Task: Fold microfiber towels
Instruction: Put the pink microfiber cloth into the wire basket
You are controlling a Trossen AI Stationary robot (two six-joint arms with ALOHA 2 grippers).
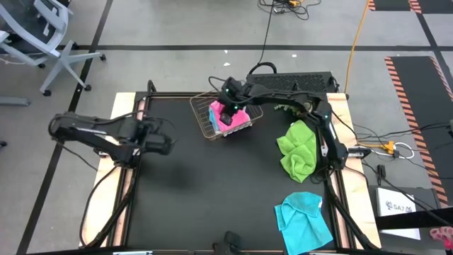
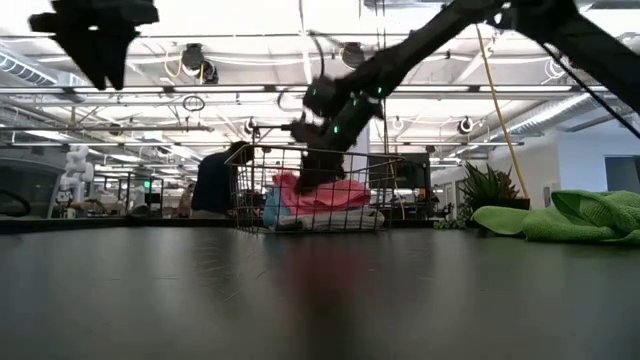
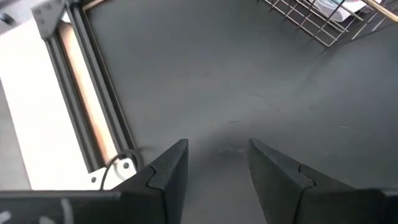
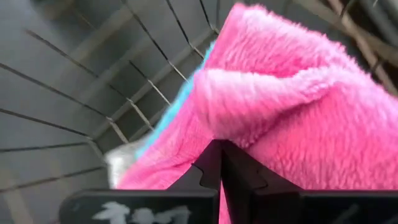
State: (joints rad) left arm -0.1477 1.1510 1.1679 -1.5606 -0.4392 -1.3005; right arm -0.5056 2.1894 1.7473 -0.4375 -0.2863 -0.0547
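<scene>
The cyan towel lies at the table's near edge, a lime green towel beyond it; the right gripper reaches into the wire basket, clenched on the pink towel; the left gripper hovers parted over the black table
</scene>
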